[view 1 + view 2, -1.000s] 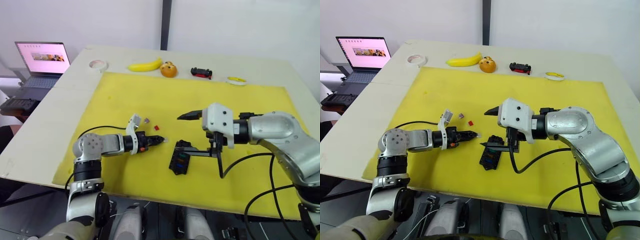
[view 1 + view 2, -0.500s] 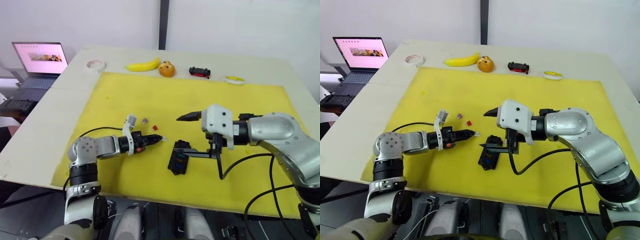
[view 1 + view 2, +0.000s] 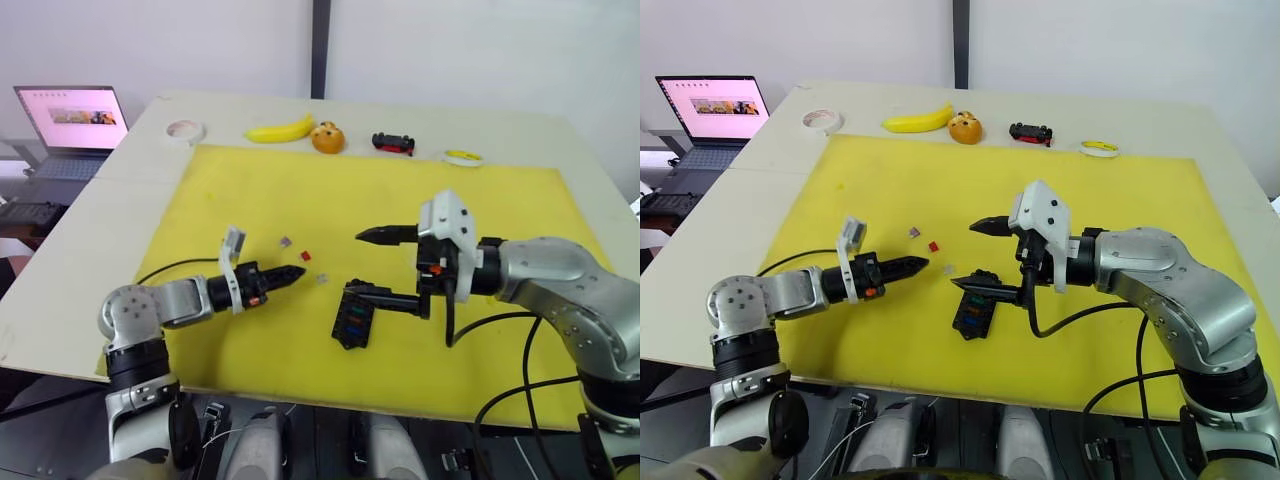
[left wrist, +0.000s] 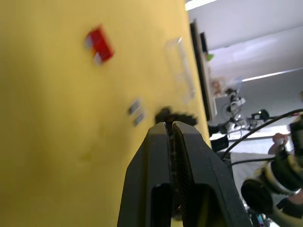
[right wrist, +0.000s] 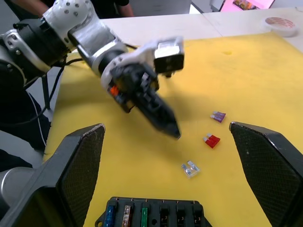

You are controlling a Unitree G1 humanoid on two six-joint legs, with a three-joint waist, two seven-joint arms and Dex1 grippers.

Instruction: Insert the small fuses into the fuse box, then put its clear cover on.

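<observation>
Laptop (image 3: pixel 68 120), open with lit screen, on a separate surface off the tabletop's far left corner. Tape roll (image 3: pixel 185 130), near the far left corner of the tabletop (image 3: pixel 120 200), just outside the yellow mat (image 3: pixel 330 210). Left gripper (image 3: pixel 293 273), fingers (image 4: pixel 173 142) pressed together with nothing between them, lying low over the mat toward its near left part, tips pointing at the loose fuses. Purple fuse (image 5: pixel 218 116), loose on the mat, just beyond the left gripper's tips. Red fuse (image 5: pixel 211 140), loose beside the purple one, slightly nearer the mat's middle. Clear fuse (image 5: pixel 190 168), loose, nearest of the three to the fuse box, apart from it. Banana (image 3: pixel 279 130), along the far edge of the tabletop. Orange round object (image 3: pixel 326 138), touching or just beside the banana's right end. Fuse box (image 3: pixel 354 318), black, on the mat toward the near edge, around the middle; blue, amber and green fuses seated in one row, remaining visible slots empty. Right gripper (image 3: pixel 378 268), fingers spread wide, one above the mat's middle, the other well above the table, only overlapping the fuse box's far end in view. Toy car (image 3: pixel 392 144), black and red, by the far edge. Yellow-and-white ring-shaped object (image 3: pixel 461 156), by the far edge, right of the car.
</observation>
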